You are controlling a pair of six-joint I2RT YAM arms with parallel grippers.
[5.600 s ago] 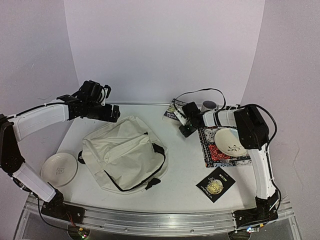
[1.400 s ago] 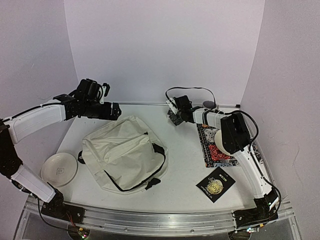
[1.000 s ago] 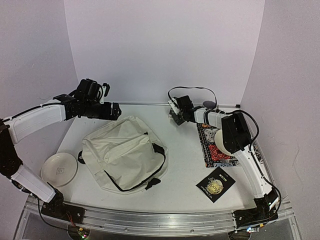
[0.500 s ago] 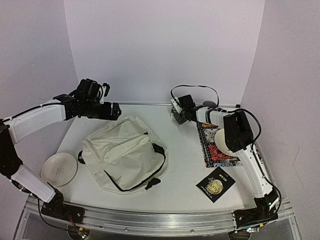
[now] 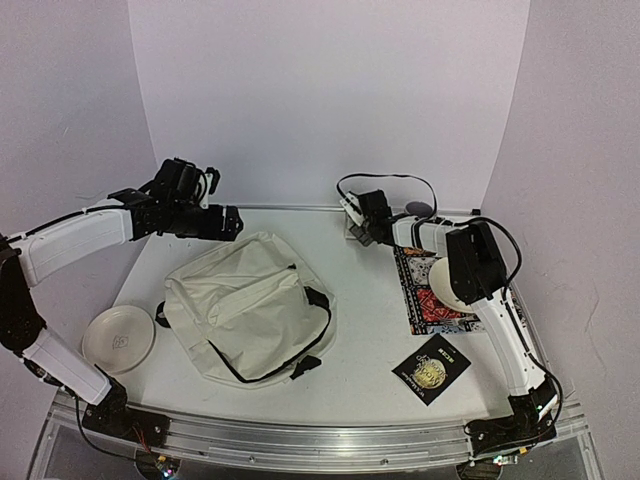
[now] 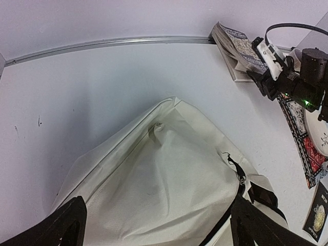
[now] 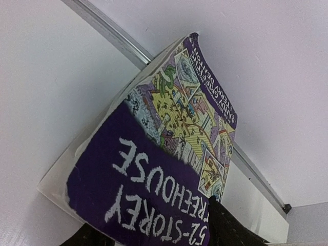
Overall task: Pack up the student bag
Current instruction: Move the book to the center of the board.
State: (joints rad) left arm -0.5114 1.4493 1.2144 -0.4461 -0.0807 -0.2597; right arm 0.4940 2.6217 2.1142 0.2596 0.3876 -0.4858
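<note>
The student bag [image 5: 250, 305] lies flat at the table's left centre, cream fabric with its black zipper [image 6: 239, 177] closed. My left gripper [image 5: 228, 222] hovers over the bag's far edge, open and empty, its fingers [image 6: 66, 225] spread wide above the fabric. At the back rail a purple "52-Storey Treehouse" book [image 7: 164, 148] leans, also visible from the left wrist as a thick book [image 6: 237, 48]. My right gripper [image 5: 357, 232] is at the book's near edge, jaws apart, one finger [image 7: 228, 225] over the cover. In the top view the book is mostly hidden behind it.
A white plate [image 5: 118, 338] sits at the near left. On the right lies a patterned red-blue mat [image 5: 420, 312] with a white bowl [image 5: 447, 285] on it. A black booklet [image 5: 431, 367] lies in front of the mat. A dark cup [image 5: 418, 209] stands at the back.
My right gripper moved from beside the mat to the book at the back rail, then edged slightly right with its jaws widening. The left arm and the bag have not moved.
</note>
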